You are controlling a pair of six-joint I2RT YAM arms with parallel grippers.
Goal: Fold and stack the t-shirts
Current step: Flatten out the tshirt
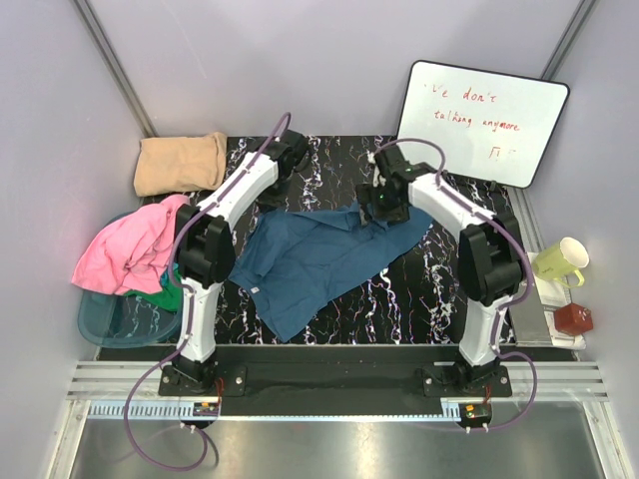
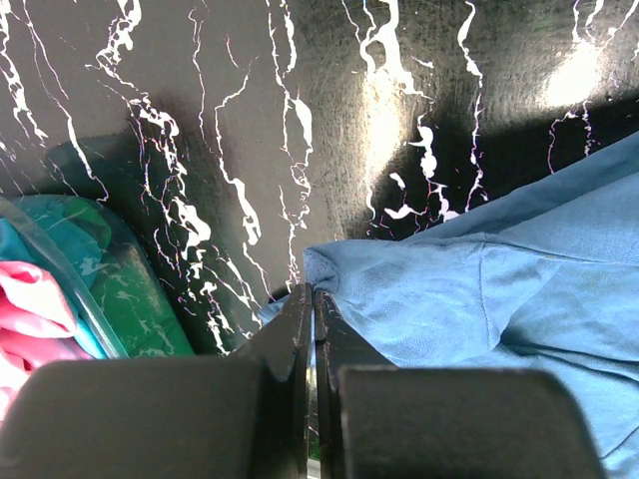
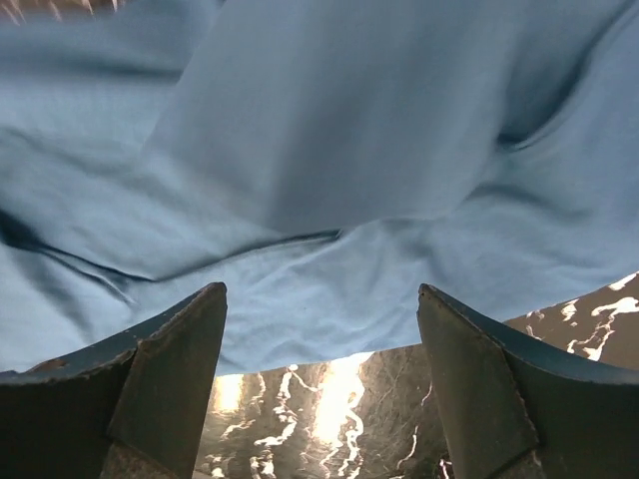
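A dark teal-blue t-shirt lies spread and rumpled in the middle of the black marbled table. A tan t-shirt sits folded at the back left. My left gripper is shut, held above the table at the blue shirt's left corner; in the left wrist view its tips pinch a corner of the blue t-shirt. My right gripper stands open over the shirt's far edge. In the right wrist view its fingers straddle the hem of the blue t-shirt.
A pink t-shirt and a green one are heaped in a teal see-through tub at the left edge. A whiteboard leans at the back right. A pale yellow mug and a small red box stand right of the table.
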